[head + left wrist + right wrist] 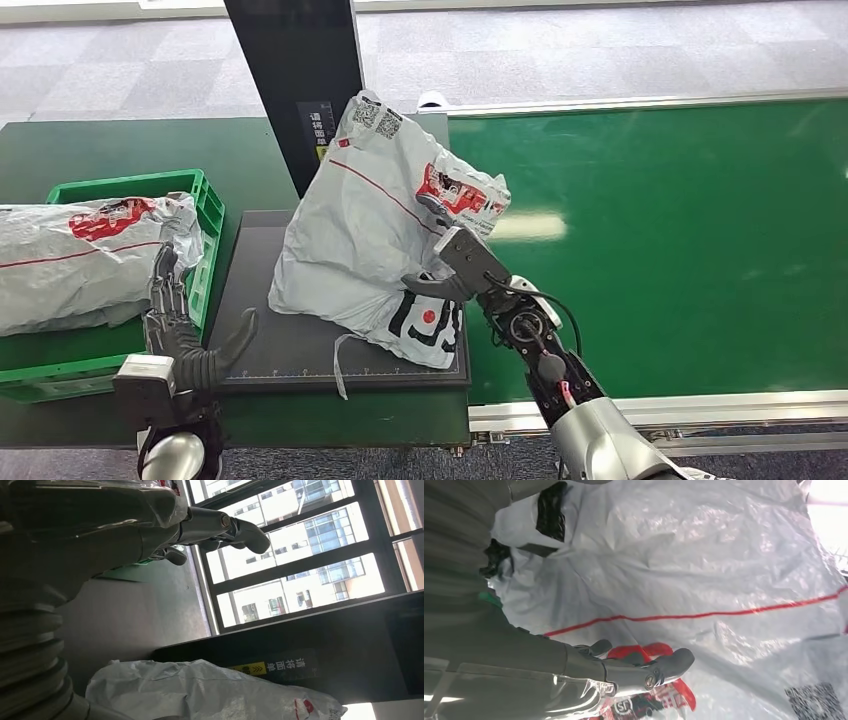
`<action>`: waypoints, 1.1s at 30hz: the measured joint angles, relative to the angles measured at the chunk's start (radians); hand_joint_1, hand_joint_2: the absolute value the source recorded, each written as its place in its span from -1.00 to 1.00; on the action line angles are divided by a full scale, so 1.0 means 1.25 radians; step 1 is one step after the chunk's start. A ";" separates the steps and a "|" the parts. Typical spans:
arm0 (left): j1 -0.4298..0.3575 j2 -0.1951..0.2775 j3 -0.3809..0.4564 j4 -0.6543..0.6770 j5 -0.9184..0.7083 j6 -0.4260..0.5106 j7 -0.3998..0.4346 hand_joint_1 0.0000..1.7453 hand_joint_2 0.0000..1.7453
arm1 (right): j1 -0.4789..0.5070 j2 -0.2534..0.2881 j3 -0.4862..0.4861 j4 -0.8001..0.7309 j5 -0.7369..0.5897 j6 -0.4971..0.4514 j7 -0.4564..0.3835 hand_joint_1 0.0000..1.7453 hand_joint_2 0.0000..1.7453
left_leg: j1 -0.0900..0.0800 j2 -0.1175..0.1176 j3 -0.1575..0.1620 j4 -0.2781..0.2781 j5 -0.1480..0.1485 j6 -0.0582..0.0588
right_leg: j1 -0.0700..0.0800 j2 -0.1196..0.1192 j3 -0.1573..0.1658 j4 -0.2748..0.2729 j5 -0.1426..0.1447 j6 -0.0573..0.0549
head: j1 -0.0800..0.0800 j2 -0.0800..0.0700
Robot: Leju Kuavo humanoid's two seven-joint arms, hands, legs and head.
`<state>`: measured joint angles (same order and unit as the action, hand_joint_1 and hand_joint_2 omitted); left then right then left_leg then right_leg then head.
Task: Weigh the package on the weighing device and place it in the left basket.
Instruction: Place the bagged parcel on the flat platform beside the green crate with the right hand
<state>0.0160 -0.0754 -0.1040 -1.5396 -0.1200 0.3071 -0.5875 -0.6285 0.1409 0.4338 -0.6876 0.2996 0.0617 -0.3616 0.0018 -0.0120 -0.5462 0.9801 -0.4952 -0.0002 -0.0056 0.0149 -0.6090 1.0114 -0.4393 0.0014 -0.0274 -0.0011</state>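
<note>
The green surface (680,250) runs wide to the right, and at its left end stands the weighing device (300,350), a flat black platform with a dark post behind it. On the far left sits the left basket (205,195), a green crate which already carries another grey bag (70,260).

The package (370,230), a grey plastic bag with a red line and red print, lies on the weighing device. It is propped up, its far end leaning against the post and its near end on the right part of the platform, so its long axis goes from the near right corner toward the far side.

The right hand (450,270) is on the right side of the package; its thumb and fingers press into the bag, and in the right wrist view they lie open against it. The left hand (185,325) is between basket and platform, empty, fingers spread upward. I judge the left hand is nearer to the basket, but the package is with the right hand, so it must travel left across the whole platform.
</note>
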 joint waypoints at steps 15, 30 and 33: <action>-0.034 -0.008 -0.056 -0.011 -0.070 -0.040 0.060 -1.00 1.00 | 0.026 -0.003 -0.011 -0.040 -0.027 0.014 -0.031 -1.00 1.00 | 0.000 0.000 0.000 0.000 0.000 0.000 | 0.000 0.000 0.000 0.000 0.000 0.000 | 0.000 0.000; -0.198 -0.008 -0.224 0.164 -0.313 -0.253 0.170 -1.00 1.00 | 0.131 -0.034 -0.088 -0.304 -0.078 -0.017 -0.047 -1.00 1.00 | 0.000 0.000 0.000 0.000 0.000 0.000 | 0.000 0.000 0.000 0.000 0.000 0.000 | 0.000 0.000; -0.217 -0.008 -0.250 0.193 -0.324 -0.270 0.169 -1.00 1.00 | 0.139 -0.041 -0.094 -0.320 -0.083 -0.017 -0.046 -1.00 1.00 | 0.000 0.000 0.000 0.000 0.000 0.000 | 0.000 0.000 0.000 0.000 0.000 0.000 | 0.000 0.000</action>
<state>-0.2555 -0.0849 -0.4171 -1.2988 -0.5251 -0.0299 -0.3757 -0.4547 0.0901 0.3160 -1.0877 0.1964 0.0404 -0.4192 0.0014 -0.0121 -0.5459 0.9804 -0.4952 -0.0002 -0.0059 0.0152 -0.6093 1.0112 -0.4389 0.0014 -0.0276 -0.0011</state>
